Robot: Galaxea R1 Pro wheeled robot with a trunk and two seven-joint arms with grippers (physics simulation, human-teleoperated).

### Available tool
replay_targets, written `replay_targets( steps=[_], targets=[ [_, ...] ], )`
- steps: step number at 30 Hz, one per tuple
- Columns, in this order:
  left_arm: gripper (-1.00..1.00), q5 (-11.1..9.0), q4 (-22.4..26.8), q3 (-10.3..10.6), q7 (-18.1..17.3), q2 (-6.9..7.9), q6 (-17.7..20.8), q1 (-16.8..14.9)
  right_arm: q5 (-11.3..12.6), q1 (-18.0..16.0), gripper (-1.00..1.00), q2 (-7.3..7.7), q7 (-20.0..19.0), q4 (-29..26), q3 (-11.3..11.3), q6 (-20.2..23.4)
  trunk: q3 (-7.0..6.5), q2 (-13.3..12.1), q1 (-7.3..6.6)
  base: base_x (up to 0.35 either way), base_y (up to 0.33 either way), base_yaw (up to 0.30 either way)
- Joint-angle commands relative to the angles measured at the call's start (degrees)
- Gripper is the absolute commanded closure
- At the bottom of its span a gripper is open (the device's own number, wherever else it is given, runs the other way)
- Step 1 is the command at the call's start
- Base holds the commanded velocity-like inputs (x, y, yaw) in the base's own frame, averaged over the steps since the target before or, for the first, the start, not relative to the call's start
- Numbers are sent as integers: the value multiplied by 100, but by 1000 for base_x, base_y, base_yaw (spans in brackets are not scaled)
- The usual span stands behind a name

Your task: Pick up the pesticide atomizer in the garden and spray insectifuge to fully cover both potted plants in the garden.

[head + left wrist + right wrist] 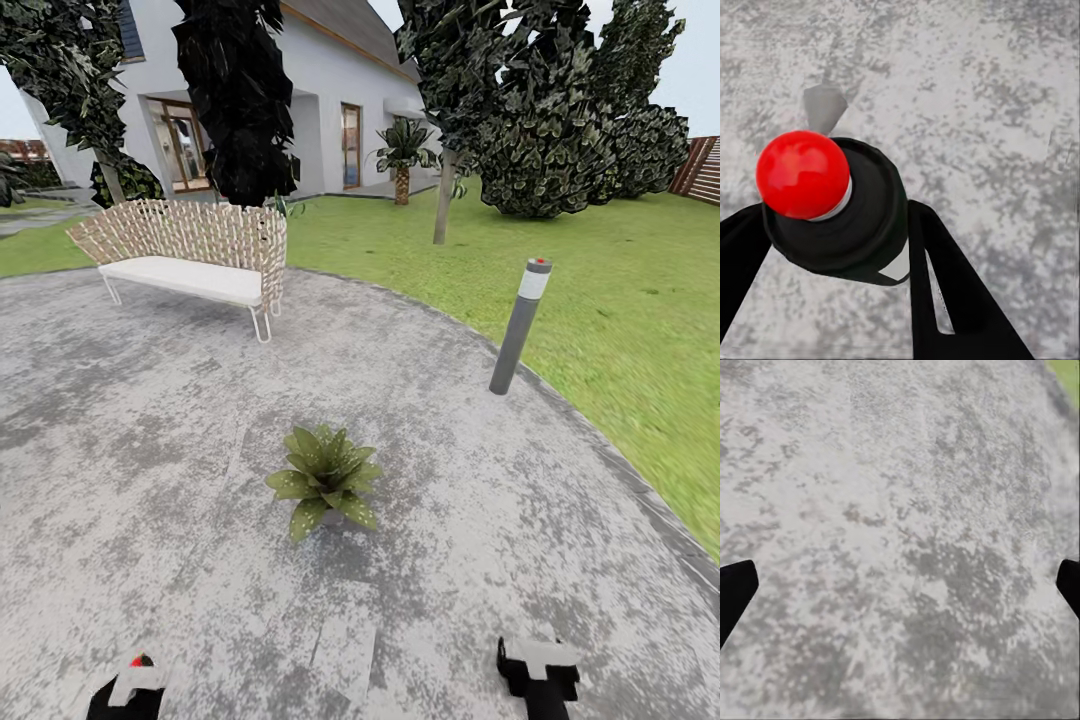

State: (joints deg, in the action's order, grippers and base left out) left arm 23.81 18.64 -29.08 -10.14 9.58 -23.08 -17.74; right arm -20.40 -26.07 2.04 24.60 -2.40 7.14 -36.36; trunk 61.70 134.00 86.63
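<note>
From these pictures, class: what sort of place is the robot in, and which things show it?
Most likely a house's back garden: a paved patio edged by lawn, a wicker bench, and a small potted plant.

Potted plant (325,480) before bench (190,262)

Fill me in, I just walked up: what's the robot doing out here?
It stands on the paved patio facing one potted plant. Its left gripper is shut on the pesticide atomizer, whose red top shows in the wrist view. The right gripper is open over bare paving. No spray is visible.
</note>
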Motion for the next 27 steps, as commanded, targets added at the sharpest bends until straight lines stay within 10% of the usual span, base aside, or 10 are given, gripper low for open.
replay_targets(
  steps=[1, 13, 18, 27],
  targets=[
    [100, -74, -490, -54, -10, -51, -48, 13, 625, 4, -100, -106, 238, 60, 12, -96, 2, 2, -1, 0, 0, -108],
    [100, -146, -635, -93, 7, -80, -86, 16, 730, 52, -100, -218, 280, 74, 6, -105, 1, 2, -1, -131, 134, 12],
    [100, -632, -614, -158, 3, -89, -92, 16, 710, 81, -100, -198, 258, 79, 0, -98, -1, 2, -1, -176, 280, 97],
    [100, -672, -700, -150, -6, -92, -92, 20, 738, 84, -100, -181, 273, 74, 0, -99, -11, 2, -1, -88, 319, 55]
  ],
)
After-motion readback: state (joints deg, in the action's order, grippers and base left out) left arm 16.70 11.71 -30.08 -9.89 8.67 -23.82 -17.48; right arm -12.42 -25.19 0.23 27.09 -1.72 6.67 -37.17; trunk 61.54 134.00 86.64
